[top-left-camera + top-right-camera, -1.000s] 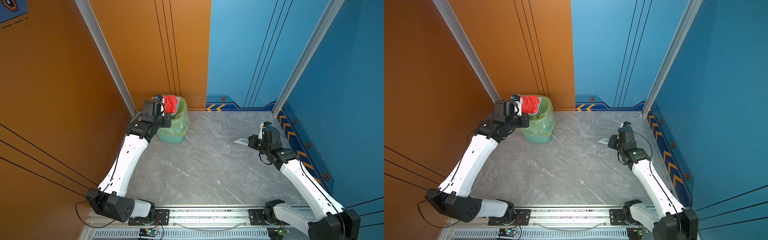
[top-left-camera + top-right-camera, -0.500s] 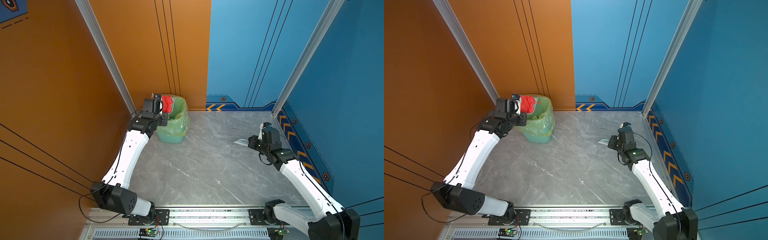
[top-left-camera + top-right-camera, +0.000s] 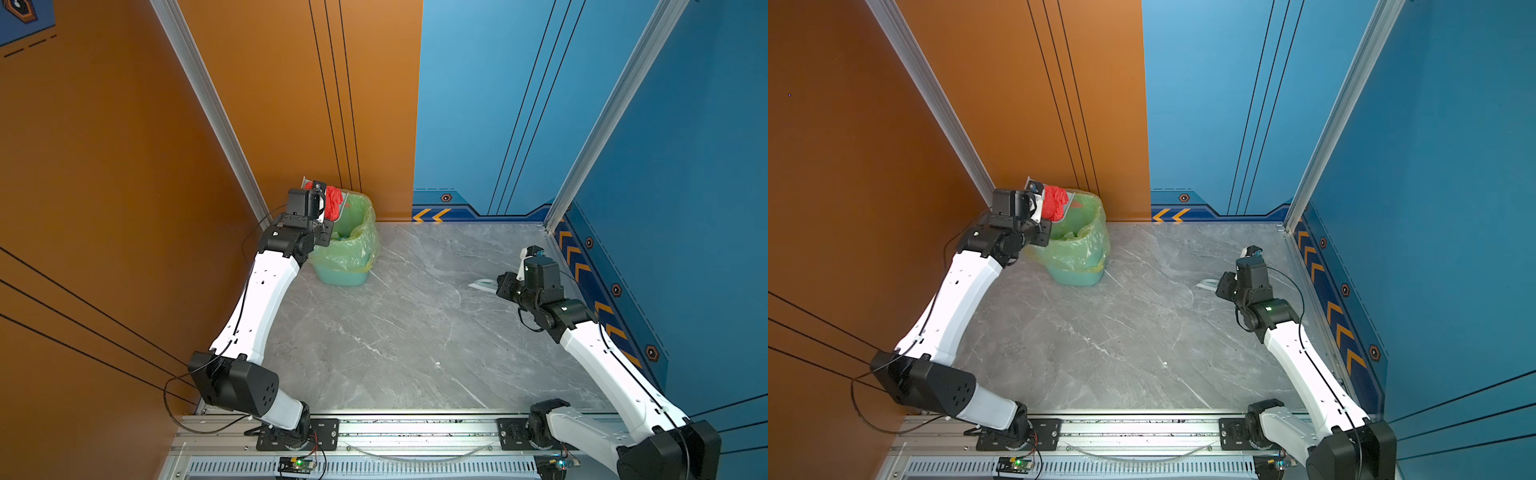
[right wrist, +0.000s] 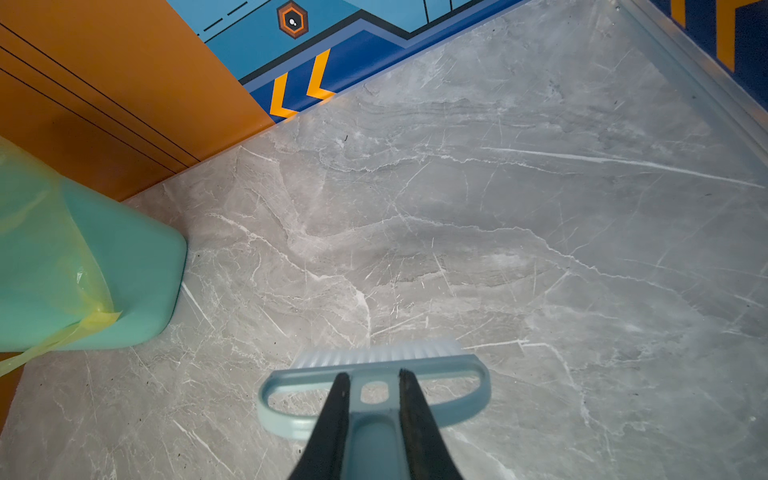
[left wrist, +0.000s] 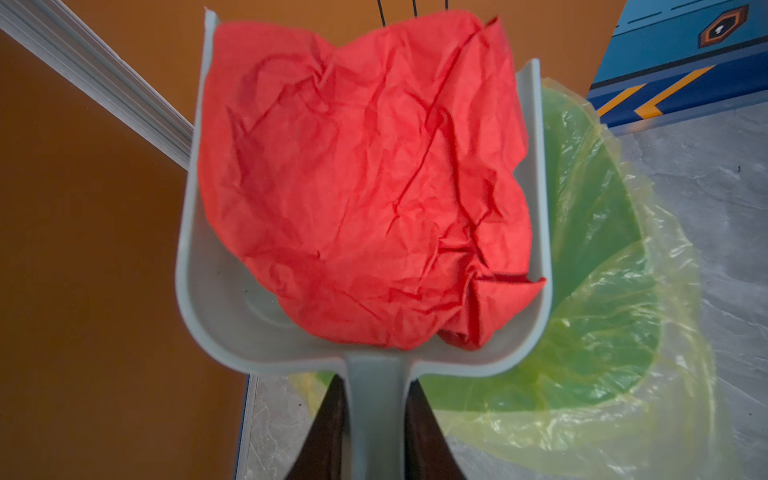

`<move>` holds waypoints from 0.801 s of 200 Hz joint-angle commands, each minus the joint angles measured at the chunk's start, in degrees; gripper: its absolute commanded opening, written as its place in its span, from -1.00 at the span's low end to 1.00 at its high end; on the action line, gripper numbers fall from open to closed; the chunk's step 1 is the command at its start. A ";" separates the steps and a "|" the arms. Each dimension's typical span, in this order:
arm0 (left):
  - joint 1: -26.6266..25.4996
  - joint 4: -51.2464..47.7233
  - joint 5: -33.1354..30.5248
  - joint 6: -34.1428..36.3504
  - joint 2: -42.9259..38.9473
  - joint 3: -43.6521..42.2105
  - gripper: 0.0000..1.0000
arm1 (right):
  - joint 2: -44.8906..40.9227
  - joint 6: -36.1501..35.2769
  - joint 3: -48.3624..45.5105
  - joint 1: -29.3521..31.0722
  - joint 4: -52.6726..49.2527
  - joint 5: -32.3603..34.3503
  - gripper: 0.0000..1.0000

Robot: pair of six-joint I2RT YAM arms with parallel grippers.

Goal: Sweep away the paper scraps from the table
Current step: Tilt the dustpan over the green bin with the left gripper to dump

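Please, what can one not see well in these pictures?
- Floor of the dustpan: left wrist view, hidden under the red paper wad.
- Inside of the bin: both top views, partly behind the dustpan; contents too small.
- The brush: both top views, mostly behind the right arm.

2 arms are picked out in both top views. The left arm (image 3: 266, 299) is clad in a white shell marked by small dark slots, and black housings are fitted at its joints. The elbow housing (image 3: 245, 386) is dotted with small holes. A thin black cable (image 3: 164, 399) is looped out beside it. The right arm (image 3: 615, 365) is built alike, and a green light (image 3: 1268, 308) is lit on its black wrist link. Black base plates (image 3: 324, 432) are studded with silver screws. The right gripper (image 4: 372, 372) is shown with 2 black tapered fingers (image 4: 332, 424).
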 commanded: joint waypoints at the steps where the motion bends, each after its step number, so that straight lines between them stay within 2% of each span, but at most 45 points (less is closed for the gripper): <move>1: 0.52 -0.29 -1.89 3.58 0.63 2.32 -1.00 | -1.21 0.08 -1.04 -0.05 1.23 0.07 -1.00; 160: -0.17 -0.37 -11.10 21.73 4.28 5.01 -1.00 | -1.31 -0.05 -1.72 -0.65 2.26 -1.26 -1.00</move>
